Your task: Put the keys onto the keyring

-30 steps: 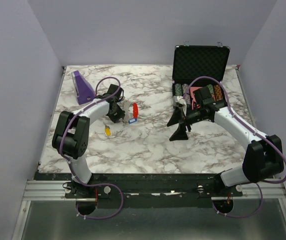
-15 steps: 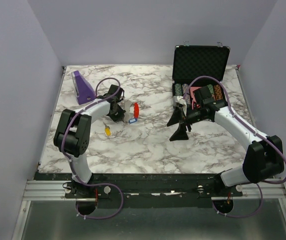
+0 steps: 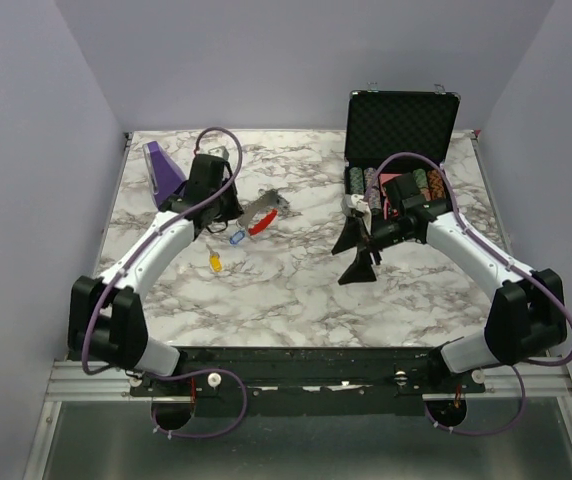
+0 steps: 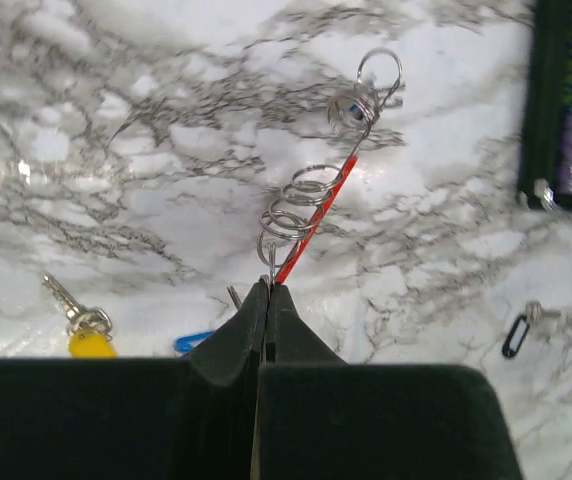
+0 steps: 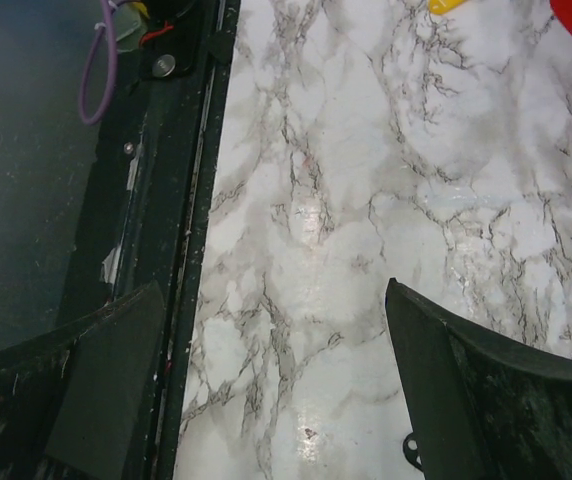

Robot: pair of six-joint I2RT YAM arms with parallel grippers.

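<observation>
Marble desk (image 3: 296,290), far-left part: left gripper (image 4: 268,291) pinched shut on keyring (image 4: 318,195). Yellow key (image 4: 88,342) and blue key (image 4: 194,342) loose nearby. Right gripper (image 5: 281,390) wide, empty. Keyring secured; next, probably right fetches a key.

walls (image 3: 266,60): pale lilac, boxing it in on three sides
worktop (image 3: 296,290): white marble look, grey veins, kinda glossy
rail (image 3: 96,378): silver, along the near edge

The left gripper (image 4: 268,292) is now shut, pinching the keyring (image 3: 262,210). The keyring is lifted off the table and tilted, stretching from the fingertips toward two o'clock. The left arm now lies lower, its elbow swung out toward eight o'clock. The blue key (image 3: 236,237) sits farther toward nine o'clock.
</observation>
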